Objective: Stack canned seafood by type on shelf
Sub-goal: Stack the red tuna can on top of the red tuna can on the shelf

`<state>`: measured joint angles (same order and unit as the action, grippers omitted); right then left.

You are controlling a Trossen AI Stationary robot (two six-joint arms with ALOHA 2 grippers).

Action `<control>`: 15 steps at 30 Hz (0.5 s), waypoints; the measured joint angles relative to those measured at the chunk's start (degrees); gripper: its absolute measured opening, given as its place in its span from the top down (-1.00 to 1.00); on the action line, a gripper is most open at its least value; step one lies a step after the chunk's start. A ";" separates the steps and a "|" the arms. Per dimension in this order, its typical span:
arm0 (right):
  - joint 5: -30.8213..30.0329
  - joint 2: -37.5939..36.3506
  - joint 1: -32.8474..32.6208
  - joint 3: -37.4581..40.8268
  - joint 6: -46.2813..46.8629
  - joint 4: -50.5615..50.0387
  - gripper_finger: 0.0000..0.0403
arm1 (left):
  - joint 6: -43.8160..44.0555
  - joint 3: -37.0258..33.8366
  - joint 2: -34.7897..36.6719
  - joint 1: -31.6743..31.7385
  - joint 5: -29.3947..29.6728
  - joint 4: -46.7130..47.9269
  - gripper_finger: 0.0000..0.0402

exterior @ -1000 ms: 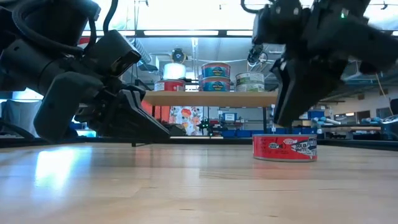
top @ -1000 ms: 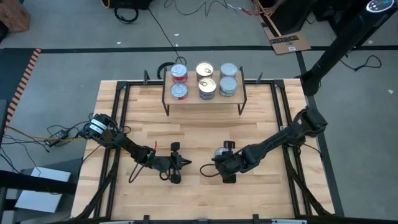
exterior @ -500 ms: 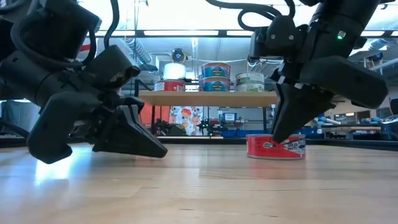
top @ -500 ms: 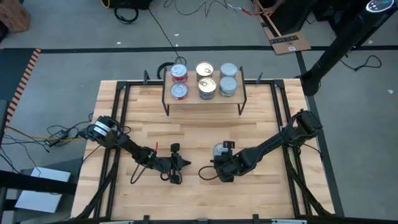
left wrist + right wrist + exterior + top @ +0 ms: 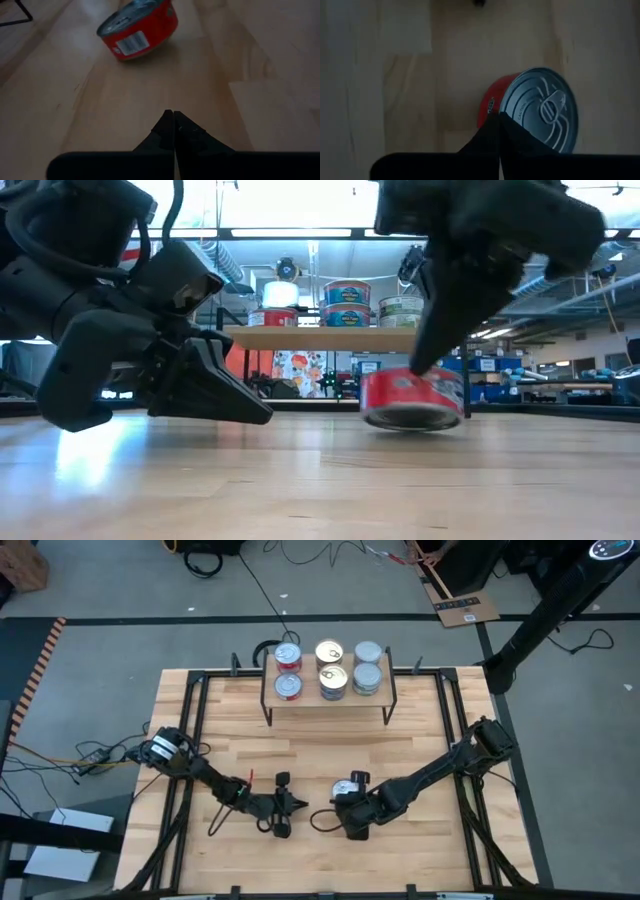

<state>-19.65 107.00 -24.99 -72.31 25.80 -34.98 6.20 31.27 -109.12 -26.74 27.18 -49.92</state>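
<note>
The red can (image 5: 412, 398) lies on the table (image 5: 420, 740) near the front middle, well away from the shelf (image 5: 328, 700), and the low view shows it tipped, one edge lifted off the wood. My right tool (image 5: 345, 819) is right up against it with both fingers pressed together. In its wrist view the closed tips meet just beside the can's rim, so they hold nothing. I judge this a missed pinch: the can is being nudged, not gripped. To do this step well I would spread the fingers wide, let the can settle flat, come down with one finger on each side of its wall, then close across its full width.

The can is a short round tin with a smooth red printed side, a barcode, and a silver ribbed lid with a pull-tab. That slick curved metal will slide from any off-centre squeeze. The table is pale wood in planks, smooth enough for the can to skid.

My left tool (image 5: 296, 804) waits just beside, fingers together and empty, pointing at the can. On the light-wood shelf with thin black legs, the other cans (image 5: 326, 667) already stand in three columns.
</note>
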 joint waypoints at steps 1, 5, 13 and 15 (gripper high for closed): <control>-0.09 0.00 0.04 -0.50 1.06 -0.03 0.99 | -0.20 0.00 0.00 -0.20 -0.01 -0.01 1.00; 0.28 -0.01 0.13 -2.36 7.87 0.69 0.99 | -2.06 0.00 0.00 -1.14 -0.02 -1.35 1.00; 7.62 -0.39 1.52 -3.15 16.90 8.81 1.00 | -3.53 0.00 0.00 -2.63 0.26 -3.93 1.00; 10.07 -0.31 1.79 -3.15 17.99 11.08 1.00 | -4.15 0.00 0.00 -2.98 0.34 -4.14 1.00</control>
<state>-9.58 106.69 -23.20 -75.46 43.79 -23.90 2.05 31.27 -109.12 -29.72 27.52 -54.06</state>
